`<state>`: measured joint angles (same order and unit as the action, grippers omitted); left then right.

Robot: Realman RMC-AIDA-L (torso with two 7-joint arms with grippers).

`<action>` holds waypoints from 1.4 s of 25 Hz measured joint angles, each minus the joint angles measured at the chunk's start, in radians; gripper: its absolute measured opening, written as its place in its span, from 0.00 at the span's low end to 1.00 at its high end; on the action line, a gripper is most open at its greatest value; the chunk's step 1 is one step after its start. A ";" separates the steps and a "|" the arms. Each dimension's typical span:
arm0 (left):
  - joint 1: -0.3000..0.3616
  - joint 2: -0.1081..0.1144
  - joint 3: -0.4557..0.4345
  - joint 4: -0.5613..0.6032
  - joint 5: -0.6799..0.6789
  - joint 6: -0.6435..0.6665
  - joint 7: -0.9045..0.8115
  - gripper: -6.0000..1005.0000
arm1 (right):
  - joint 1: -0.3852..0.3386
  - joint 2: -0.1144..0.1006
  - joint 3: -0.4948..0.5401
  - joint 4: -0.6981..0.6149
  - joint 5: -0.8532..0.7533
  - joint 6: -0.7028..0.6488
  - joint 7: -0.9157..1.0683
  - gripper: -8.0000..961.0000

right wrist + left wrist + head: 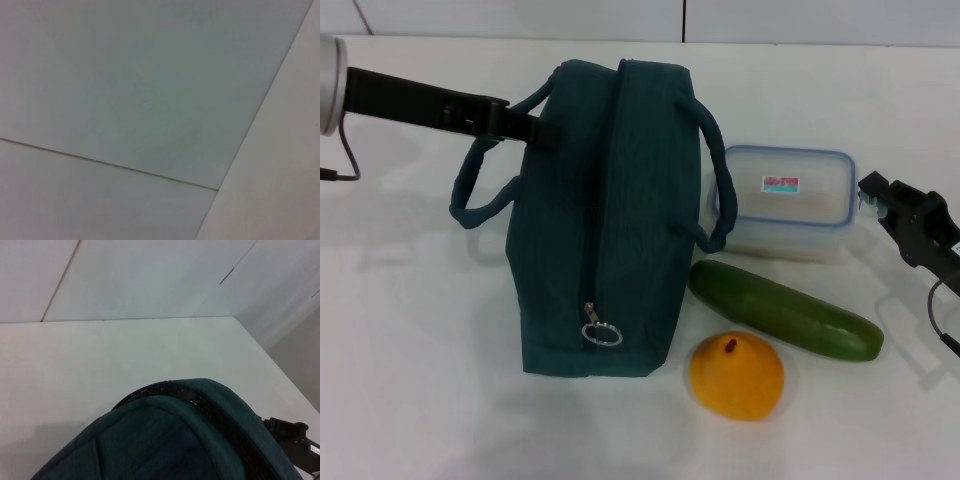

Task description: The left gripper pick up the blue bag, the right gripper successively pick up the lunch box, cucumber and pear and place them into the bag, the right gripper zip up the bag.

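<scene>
The blue bag [605,220] stands mid-table, its zip running along the top to a metal pull ring [601,333] at the near end. My left gripper [525,128] reaches in from the left and touches the bag's far upper side by the left handle [480,190]. The left wrist view shows the bag [170,440] close below. A clear lunch box [788,203] with a blue rim sits right of the bag. Before it lie the green cucumber [785,310] and the yellow-orange pear [736,375]. My right gripper [882,200] hovers just right of the lunch box.
The white table [410,330] extends to a white wall behind. The bag's right handle [718,180] hangs against the lunch box. The right gripper [292,440] shows beyond the bag in the left wrist view. Only white panels [150,100] appear in the right wrist view.
</scene>
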<state>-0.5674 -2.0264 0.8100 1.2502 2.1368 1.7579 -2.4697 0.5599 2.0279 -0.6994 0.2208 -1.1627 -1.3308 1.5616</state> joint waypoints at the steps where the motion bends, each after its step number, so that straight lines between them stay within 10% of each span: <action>1: 0.000 0.000 0.000 0.000 0.000 0.000 0.000 0.06 | 0.000 0.000 0.000 0.000 0.000 -0.001 0.000 0.23; 35: -0.004 0.000 0.000 0.000 0.000 0.000 0.002 0.06 | -0.059 0.000 0.038 -0.055 -0.003 -0.171 0.225 0.11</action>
<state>-0.5710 -2.0264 0.8099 1.2502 2.1368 1.7580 -2.4681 0.5009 2.0279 -0.6611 0.1655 -1.1655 -1.5018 1.7862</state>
